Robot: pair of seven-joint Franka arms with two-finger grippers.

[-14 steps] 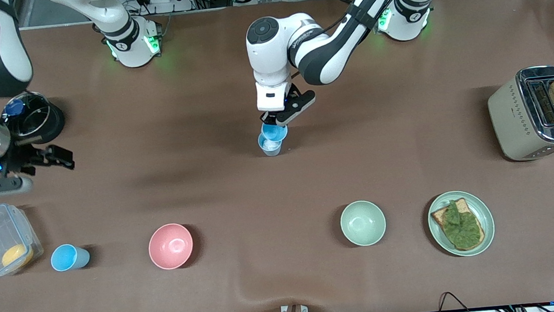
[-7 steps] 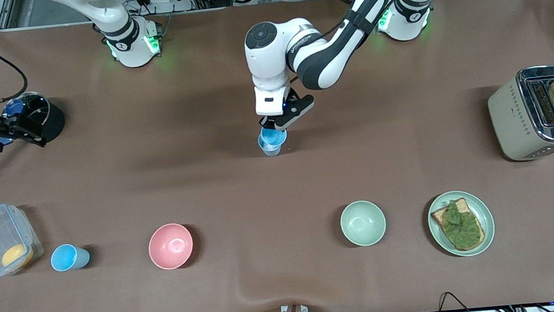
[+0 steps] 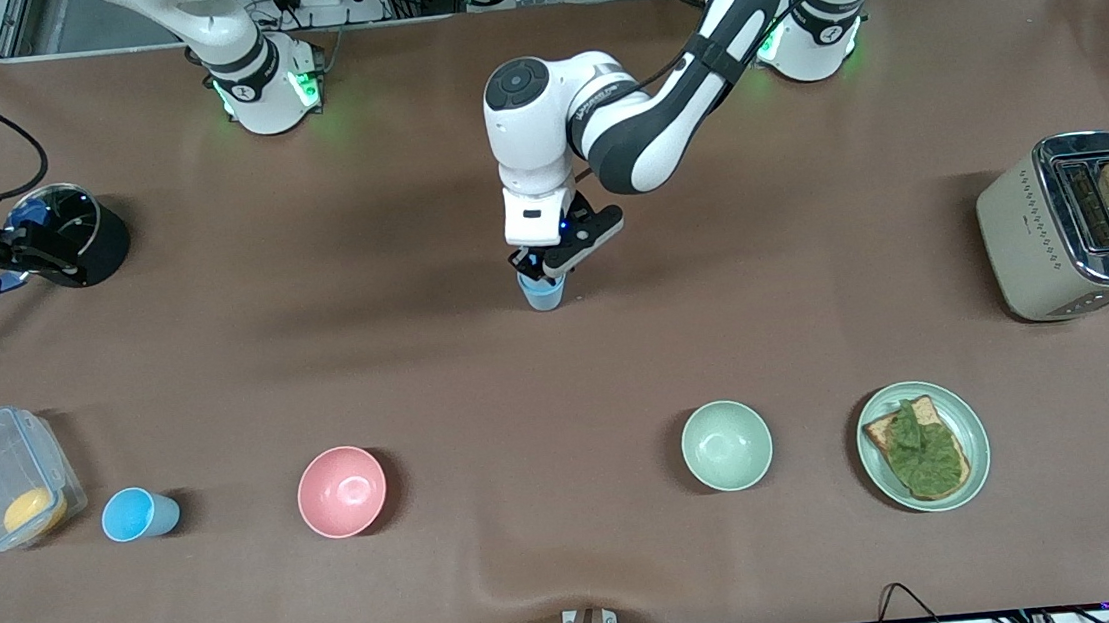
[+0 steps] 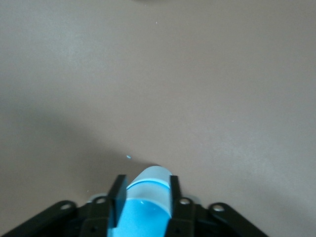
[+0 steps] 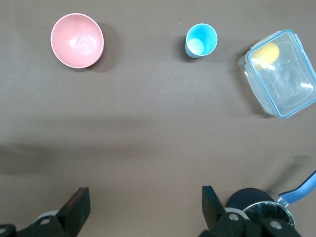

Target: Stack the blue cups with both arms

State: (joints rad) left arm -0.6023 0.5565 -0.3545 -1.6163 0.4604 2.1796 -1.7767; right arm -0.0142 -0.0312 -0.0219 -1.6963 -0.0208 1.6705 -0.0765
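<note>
Letting go of a blue cup point(image 4: 148, 197) between its two fingers, the left gripper point(image 3: 542, 264) stands at the middle of the table, with that cup pushed down into a second cup point(image 3: 543, 295) that rests on the brown table point(image 3: 560, 371). The two cups share one upright axis, so the coming move, as I judge it, is only to lift straight up.

A third blue cup point(image 3: 138, 514) stands upright toward the right arm's end of the table, between a clear box point(image 3: 5, 478) and a pink bowl point(image 3: 341, 491). From the stack it lies at about eight o'clock in the front view, well apart. The right gripper point(image 5: 143, 210) is spread wide and holds nothing; it hovers beside a black pot point(image 3: 74, 233), and is far nearer to that lone cup than the left gripper is. A green bowl point(image 3: 726, 445) sits at about five o'clock from the stack.
</note>
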